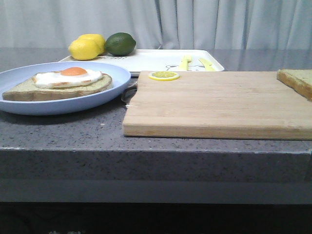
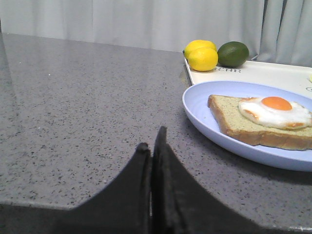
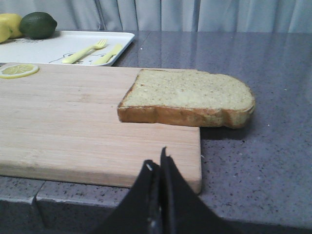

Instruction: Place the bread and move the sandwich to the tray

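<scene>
The bread (image 3: 187, 97) is a thick slice of toast on the right end of the wooden cutting board (image 1: 219, 105), overhanging its edge; the front view shows it at the right border (image 1: 297, 80). A flatter slice with a fried egg (image 1: 68, 77) lies on the pale-blue plate (image 1: 114, 90) at the left, also in the left wrist view (image 2: 204, 119). The white tray (image 1: 156, 61) lies behind the board. My left gripper (image 2: 151, 141) is shut and empty, short of the plate. My right gripper (image 3: 157, 163) is shut and empty, at the board's near edge, short of the bread.
Two lemons (image 1: 87, 47) and an avocado (image 1: 120, 44) sit at the tray's back left. A yellow fork (image 1: 185, 62) and knife (image 1: 206, 64) lie on the tray. A lemon slice (image 1: 164, 75) lies on the board's far edge. The counter's front edge runs below.
</scene>
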`<state>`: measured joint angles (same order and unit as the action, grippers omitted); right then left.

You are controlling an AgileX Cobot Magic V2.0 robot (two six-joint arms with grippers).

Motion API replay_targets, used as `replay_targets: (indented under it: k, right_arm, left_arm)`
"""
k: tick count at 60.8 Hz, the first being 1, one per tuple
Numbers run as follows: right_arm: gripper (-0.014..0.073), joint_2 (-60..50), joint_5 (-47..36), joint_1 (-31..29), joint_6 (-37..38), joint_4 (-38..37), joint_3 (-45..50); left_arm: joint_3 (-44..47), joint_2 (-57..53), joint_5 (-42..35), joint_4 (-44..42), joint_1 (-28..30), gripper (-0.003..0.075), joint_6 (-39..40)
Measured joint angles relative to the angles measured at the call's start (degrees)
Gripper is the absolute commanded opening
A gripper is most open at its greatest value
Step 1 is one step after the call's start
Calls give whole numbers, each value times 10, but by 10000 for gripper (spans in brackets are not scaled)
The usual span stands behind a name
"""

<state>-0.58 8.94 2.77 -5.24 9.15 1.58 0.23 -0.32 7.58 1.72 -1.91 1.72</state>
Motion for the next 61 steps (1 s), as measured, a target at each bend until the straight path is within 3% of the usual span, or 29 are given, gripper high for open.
replay_targets:
  k: [61]
  right_arm:
    - [-78,0,0,0,0,0,0]
  left_arm:
    - [0,0,0,0,0,-19,0]
